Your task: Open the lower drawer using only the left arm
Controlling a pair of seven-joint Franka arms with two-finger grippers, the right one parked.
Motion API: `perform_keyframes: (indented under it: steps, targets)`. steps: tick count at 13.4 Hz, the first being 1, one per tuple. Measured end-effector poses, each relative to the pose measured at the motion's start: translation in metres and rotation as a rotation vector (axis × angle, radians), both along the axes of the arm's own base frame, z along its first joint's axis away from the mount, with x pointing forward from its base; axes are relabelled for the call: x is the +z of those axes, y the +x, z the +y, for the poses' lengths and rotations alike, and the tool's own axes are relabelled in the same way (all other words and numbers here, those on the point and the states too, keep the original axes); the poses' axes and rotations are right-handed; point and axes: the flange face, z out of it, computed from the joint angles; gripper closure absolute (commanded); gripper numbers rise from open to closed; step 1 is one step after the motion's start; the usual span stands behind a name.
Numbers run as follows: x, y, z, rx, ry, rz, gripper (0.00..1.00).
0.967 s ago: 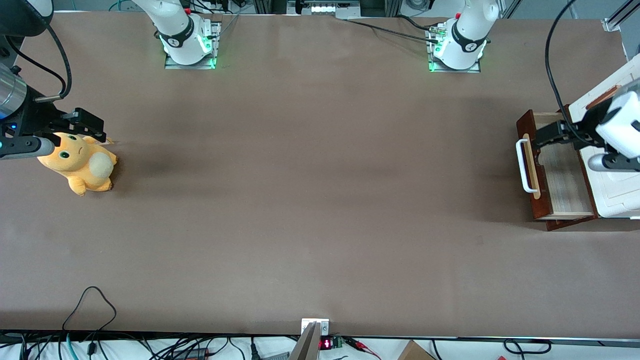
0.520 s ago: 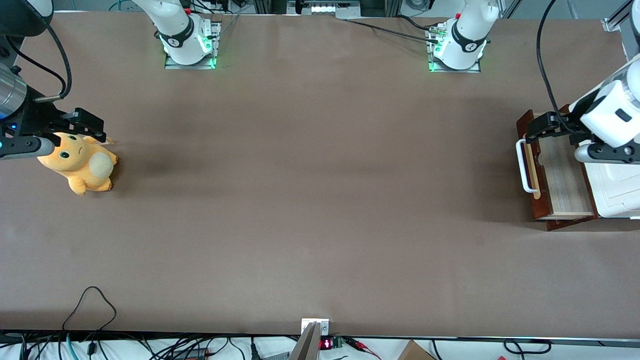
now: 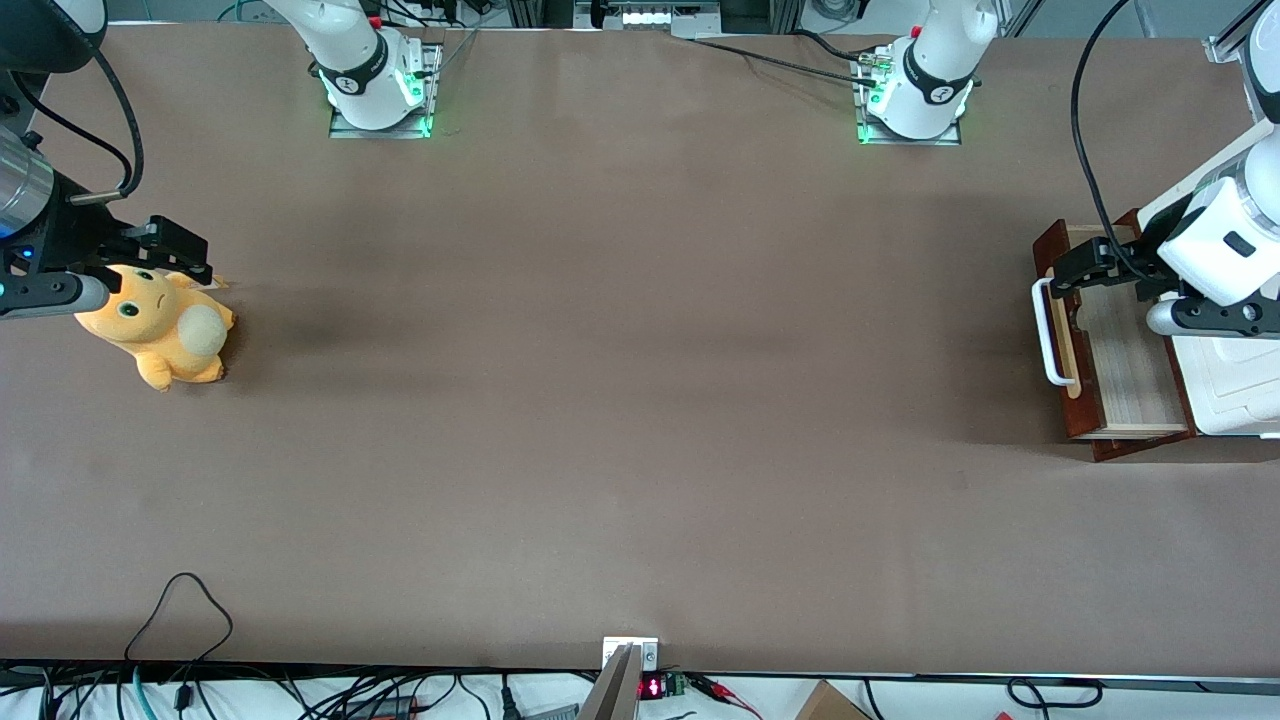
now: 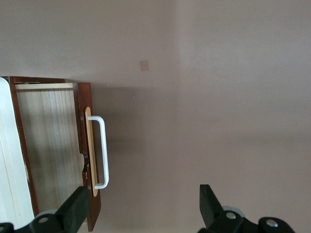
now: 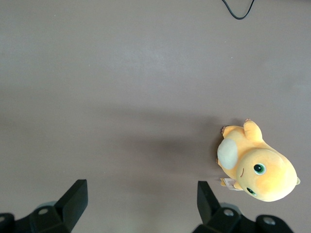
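The lower drawer (image 3: 1125,355) stands pulled out of its cabinet at the working arm's end of the table, its pale wood inside (image 4: 48,145) showing bare. Its dark reddish-brown front (image 3: 1065,405) carries a white bar handle (image 3: 1046,330) (image 4: 99,150). The left arm's white wrist (image 3: 1225,250) hangs over the cabinet. My gripper (image 3: 1078,264) (image 4: 143,208) hovers above the end of the drawer front that lies farther from the front camera. It is open wide and holds nothing. One fingertip (image 4: 77,208) is over the drawer front's corner, the other (image 4: 209,204) over bare table.
A white moulded cabinet top (image 3: 1235,385) sits beside the drawer, at the table's edge. A yellow plush toy (image 3: 160,325) (image 5: 257,167) lies toward the parked arm's end. The working arm's base (image 3: 915,95) stands at the back edge. A black cable loop (image 3: 180,610) lies near the front edge.
My gripper has barely moved, and the wrist is in about the same place. The drawer has stayed where it was.
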Motion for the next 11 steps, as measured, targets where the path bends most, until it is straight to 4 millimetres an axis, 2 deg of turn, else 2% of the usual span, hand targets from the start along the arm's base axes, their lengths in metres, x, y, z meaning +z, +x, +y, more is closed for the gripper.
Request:
perform_keyframes:
  steps: [5, 8, 11]
  targets:
    - [-0.003, -0.012, 0.0, 0.0, 0.0, -0.031, 0.0]
    - [0.007, -0.022, 0.0, -0.001, 0.002, -0.018, 0.0]
    - [0.019, -0.022, -0.001, -0.004, 0.001, -0.024, 0.0]
